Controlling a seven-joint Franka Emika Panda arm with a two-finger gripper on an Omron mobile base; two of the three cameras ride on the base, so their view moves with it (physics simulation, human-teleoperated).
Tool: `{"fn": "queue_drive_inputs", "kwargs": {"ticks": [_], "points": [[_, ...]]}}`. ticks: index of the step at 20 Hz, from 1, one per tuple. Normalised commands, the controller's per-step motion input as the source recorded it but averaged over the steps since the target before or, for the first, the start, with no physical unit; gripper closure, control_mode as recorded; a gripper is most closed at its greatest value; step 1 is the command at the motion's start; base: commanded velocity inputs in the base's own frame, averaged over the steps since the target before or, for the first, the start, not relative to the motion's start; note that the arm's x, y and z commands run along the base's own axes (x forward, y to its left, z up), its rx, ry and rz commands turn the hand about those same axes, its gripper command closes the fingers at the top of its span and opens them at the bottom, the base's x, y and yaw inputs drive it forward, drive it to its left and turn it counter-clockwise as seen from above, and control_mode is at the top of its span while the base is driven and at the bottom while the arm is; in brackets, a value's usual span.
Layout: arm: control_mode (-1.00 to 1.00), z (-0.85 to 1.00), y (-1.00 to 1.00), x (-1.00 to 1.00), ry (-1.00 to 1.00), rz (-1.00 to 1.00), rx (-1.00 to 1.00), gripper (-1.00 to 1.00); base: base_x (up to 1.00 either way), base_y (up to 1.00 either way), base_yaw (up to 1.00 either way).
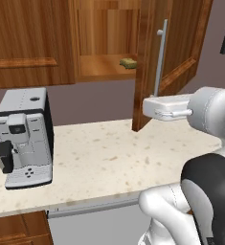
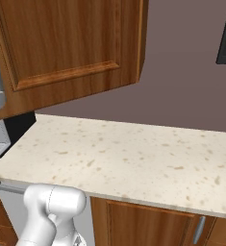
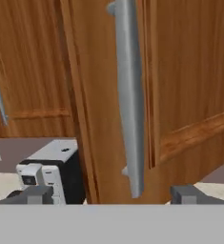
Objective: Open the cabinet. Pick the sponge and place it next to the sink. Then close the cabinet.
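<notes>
The sponge (image 1: 128, 62) lies in the cabinet (image 1: 106, 57), right of the coffee machine (image 1: 24, 136).

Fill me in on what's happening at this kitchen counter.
A white robot arm is working on the reddish-brown wooden wall cabinet. Its recessed-panel door stands swung open, and the gripper sits at the lower end of the long silver bar handle, jaws spread to either side without clamping it. The small yellowish-green sponge lies on the cabinet shelf. A silver coffee machine stands on the speckled countertop.

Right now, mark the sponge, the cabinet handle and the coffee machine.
sponge (image 1: 128, 62), left base view, its top face.
cabinet handle (image 3: 131, 102), hand view, mid-bar.
coffee machine (image 1: 25, 134), left base view, front panel.
</notes>
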Motion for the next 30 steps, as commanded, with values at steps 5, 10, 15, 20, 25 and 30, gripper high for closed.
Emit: {"fn": "queue_drive_inputs", "kwargs": {"ticks": [5,10,15,20,25,30], "points": [[-1.00,0.27,0.60,-0.48,-0.01,0.15,-0.02,-1.00,0.00,0.00,0.00],[-1.00,0.10,0.97,-0.05,0.15,0.09,-0.17,-1.00,0.00,0.00,0.00],[-1.00,0.00,1.00,0.00,0.28,0.00,-0.33,-1.00,0.00,0.00,0.00],[-1.00,-0.04,0.47,0.27,0.06,0.00,-0.32,-1.00,0.00,0.00,0.00],[-1.00,-0.19,-0.02,0.41,0.00,-0.02,-0.34,-1.00,0.00,0.00,0.00],[-1.00,-0.35,-0.10,0.07,-0.01,0.00,-0.41,-1.00,0.00,0.00,0.00]]}}
